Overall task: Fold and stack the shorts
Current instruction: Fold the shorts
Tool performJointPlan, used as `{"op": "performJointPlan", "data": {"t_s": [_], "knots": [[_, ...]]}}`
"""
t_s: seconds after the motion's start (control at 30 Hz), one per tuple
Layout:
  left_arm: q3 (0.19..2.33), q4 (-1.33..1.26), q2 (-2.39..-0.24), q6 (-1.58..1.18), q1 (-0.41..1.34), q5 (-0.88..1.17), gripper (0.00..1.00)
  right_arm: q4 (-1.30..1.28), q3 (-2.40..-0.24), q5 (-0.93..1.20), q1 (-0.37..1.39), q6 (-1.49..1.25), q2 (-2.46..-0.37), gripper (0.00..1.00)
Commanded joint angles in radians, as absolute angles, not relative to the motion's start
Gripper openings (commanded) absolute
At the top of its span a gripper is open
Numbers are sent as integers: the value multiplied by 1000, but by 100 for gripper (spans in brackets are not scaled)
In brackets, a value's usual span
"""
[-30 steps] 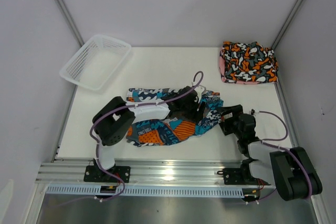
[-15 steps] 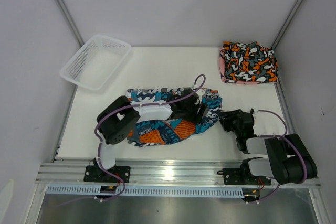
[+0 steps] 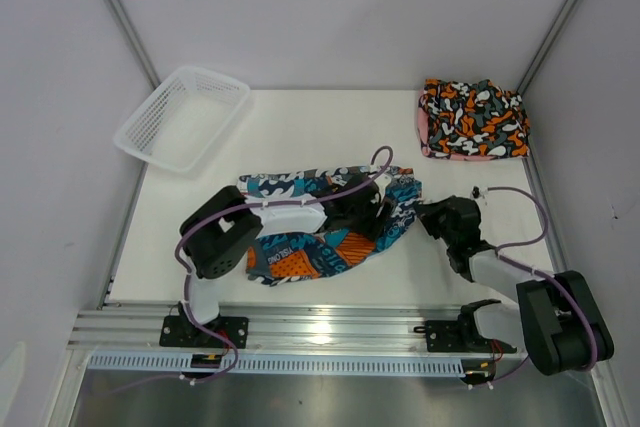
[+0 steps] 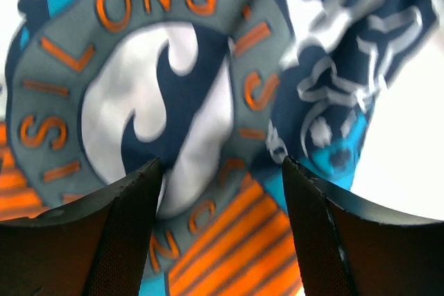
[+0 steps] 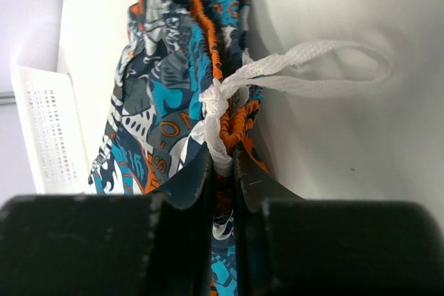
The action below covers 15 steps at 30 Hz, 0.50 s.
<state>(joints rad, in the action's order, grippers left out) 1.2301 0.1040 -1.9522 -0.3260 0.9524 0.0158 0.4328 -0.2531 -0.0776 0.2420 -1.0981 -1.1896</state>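
Observation:
The teal-navy shorts (image 3: 310, 232) lie crumpled lengthwise at the table's middle front. My left gripper (image 3: 362, 209) hovers low over their right half, open, with the printed cloth (image 4: 173, 95) between its fingers (image 4: 132, 227) but not pinched. My right gripper (image 5: 222, 161) is at the shorts' right end, shut on the gathered orange waistband (image 5: 236, 119) and the knot of the white drawstring (image 5: 312, 67). The same gripper (image 3: 428, 215) touches the cloth's edge in the top view. At the back right, the black shorts with orange-white blotches (image 3: 472, 117) lie folded on the pink shorts (image 3: 424, 135).
A white mesh basket (image 3: 185, 117) stands at the back left, and its wall shows in the right wrist view (image 5: 48, 129). Metal frame posts run along both sides. The arms' bases and a rail sit at the near edge (image 3: 330, 332).
My right gripper has shut on the shorts' waistband, and its arm has swung in toward the cloth. The shorts shifted slightly. The left gripper stayed over them, still open.

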Motion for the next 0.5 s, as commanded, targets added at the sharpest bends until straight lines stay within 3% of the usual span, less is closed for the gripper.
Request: {"op": "performJointPlan", "data": {"t_s": [0.0, 0.1, 0.3, 0.47], "knots": [[1183, 48, -1801, -272, 985, -34, 74, 318, -337, -159, 279, -1003, -1147, 6], [1135, 6, -1741, -227, 1009, -54, 76, 241, -379, -192, 302, -951, -1129, 0], [1057, -162, -1694, -170, 1092, -92, 79, 111, -437, -236, 345, -893, -1129, 0], [1101, -201, -1781, -155, 1117, -93, 82, 6, -485, -212, 357, -907, -1108, 0]]}}
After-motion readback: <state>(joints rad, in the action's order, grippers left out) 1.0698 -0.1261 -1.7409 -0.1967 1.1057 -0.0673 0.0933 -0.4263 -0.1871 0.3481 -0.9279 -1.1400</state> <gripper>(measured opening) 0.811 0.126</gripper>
